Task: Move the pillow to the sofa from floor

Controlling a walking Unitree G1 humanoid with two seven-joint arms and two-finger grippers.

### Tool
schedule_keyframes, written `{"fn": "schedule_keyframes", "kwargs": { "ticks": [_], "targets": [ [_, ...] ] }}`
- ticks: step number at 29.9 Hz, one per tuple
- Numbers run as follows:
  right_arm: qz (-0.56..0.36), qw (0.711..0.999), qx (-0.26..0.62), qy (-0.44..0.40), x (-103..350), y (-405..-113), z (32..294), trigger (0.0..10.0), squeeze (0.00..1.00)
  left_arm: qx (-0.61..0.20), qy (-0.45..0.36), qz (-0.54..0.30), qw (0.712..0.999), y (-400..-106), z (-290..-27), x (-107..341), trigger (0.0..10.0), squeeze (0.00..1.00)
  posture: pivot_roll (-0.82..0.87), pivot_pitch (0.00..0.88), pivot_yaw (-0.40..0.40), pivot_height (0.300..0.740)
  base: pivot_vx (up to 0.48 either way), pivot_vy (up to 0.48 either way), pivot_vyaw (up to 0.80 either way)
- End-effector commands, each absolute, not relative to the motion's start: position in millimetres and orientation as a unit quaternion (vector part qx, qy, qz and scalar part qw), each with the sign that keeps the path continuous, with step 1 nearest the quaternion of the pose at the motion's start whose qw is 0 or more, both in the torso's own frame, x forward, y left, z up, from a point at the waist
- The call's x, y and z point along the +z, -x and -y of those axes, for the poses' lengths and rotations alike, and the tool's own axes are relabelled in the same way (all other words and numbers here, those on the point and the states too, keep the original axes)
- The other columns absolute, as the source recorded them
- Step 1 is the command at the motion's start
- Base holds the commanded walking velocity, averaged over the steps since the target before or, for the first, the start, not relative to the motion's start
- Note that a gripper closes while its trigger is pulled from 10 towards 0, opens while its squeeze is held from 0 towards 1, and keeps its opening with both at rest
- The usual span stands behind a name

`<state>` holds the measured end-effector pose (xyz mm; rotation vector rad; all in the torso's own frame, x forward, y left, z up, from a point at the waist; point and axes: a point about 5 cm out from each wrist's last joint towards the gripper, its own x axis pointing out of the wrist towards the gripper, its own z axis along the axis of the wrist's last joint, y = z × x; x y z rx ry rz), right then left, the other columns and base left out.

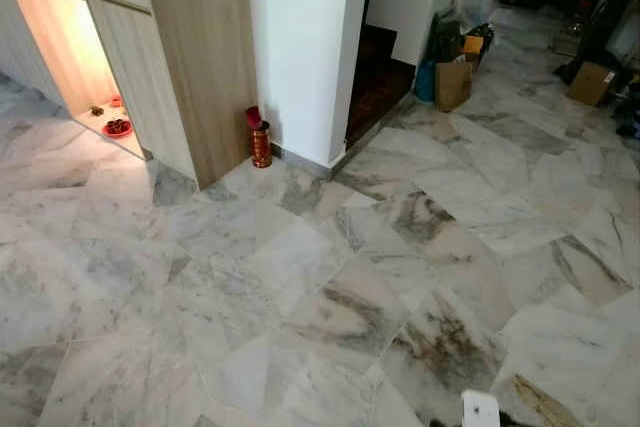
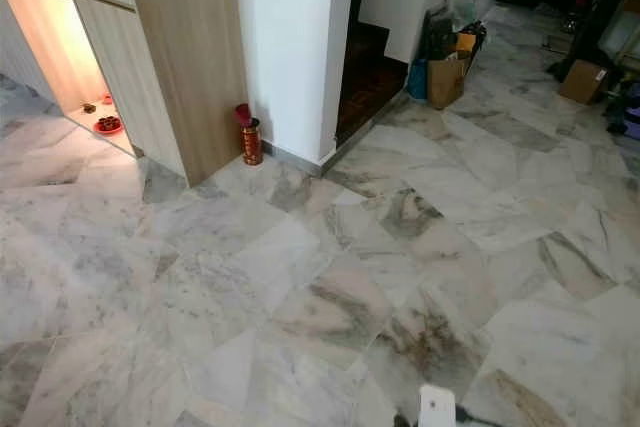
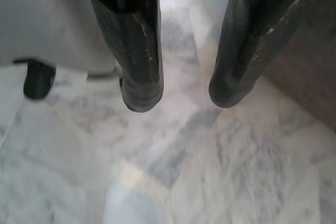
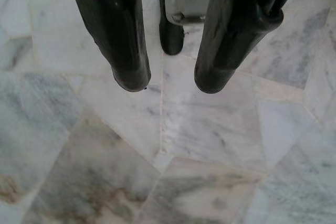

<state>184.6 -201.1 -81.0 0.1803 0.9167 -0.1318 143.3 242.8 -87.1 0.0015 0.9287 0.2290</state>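
The head views look down on a pale grey-veined marble floor [image 1: 300,277] with a light wood-panelled cabinet wall [image 1: 190,57] at the far left, a white square pillar [image 1: 300,47] beside it, and a small red cylindrical vase [image 1: 260,143] standing at the pillar's foot; to the far right a brown paper bag [image 1: 452,83] and a brown cardboard box [image 1: 590,82] sit among dark clutter near a dark wooden stair [image 1: 375,82]. No pillow and no sofa can be made out anywhere on this stretch of floor, so the task's thing lies somewhere out of view and I judge the robot is at the searching or walking stage. The left gripper [image 3: 181,90] hangs over bare marble, its two long black jaws spread apart with nothing between them; the right gripper [image 4: 165,80] hangs likewise, jaws parted and empty, with a black foot [image 4: 170,35] of the robot on the tiles beyond. The risks from here are of navigation: heading toward the far clutter could bring a foot against the bag or box, passing close to the pillar could tip the vase, and polished marble may give poor footing if the robot turns sharply
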Motion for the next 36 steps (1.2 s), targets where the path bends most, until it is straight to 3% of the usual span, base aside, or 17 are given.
{"fn": "schedule_keyframes", "kwargs": {
  "ticks": [1, 5, 9, 21, 36],
  "targets": [
    [-0.436, 0.892, -0.074, -0.094, -79.2, -187.0, 204.9, 10.0, 0.00, 0.126, 0.001, -0.427, 0.895, -148.3, -247.2, -83.1, 10.0, 0.00, 0.04, 0.000, -0.022, 0.740, 0.000, 0.000, 0.00],
    [-0.435, 0.892, -0.077, -0.094, -78.9, -187.8, 205.1, 10.0, 0.00, 0.101, -0.004, -0.417, 0.903, -154.9, -242.9, -81.1, 10.0, 0.00, 0.04, 0.012, -0.019, 0.740, 0.000, 0.000, 0.00],
    [-0.435, 0.892, -0.075, -0.094, -78.7, -188.9, 202.7, 10.0, 0.00, 0.041, -0.059, -0.403, 0.912, -164.0, -232.6, -78.2, 10.0, 0.00, 0.04, 0.030, -0.013, 0.740, 0.000, 0.000, 0.00],
    [-0.438, 0.893, -0.072, -0.078, -80.5, -186.0, 200.2, 10.0, 0.00, 0.051, -0.051, -0.432, 0.899, -151.0, -235.3, -84.5, 10.0, 0.00, 0.03, 0.047, 0.001, 0.740, 0.000, 0.000, 0.00],
    [-0.444, 0.892, -0.056, -0.063, -82.0, -183.8, 197.1, 10.0, 0.00, 0.041, -0.082, -0.450, 0.888, -149.5, -234.2, -86.6, 10.0, 0.00, 0.04, 0.049, -0.002, 0.740, 0.000, 0.000, 0.80]
  ]
}}
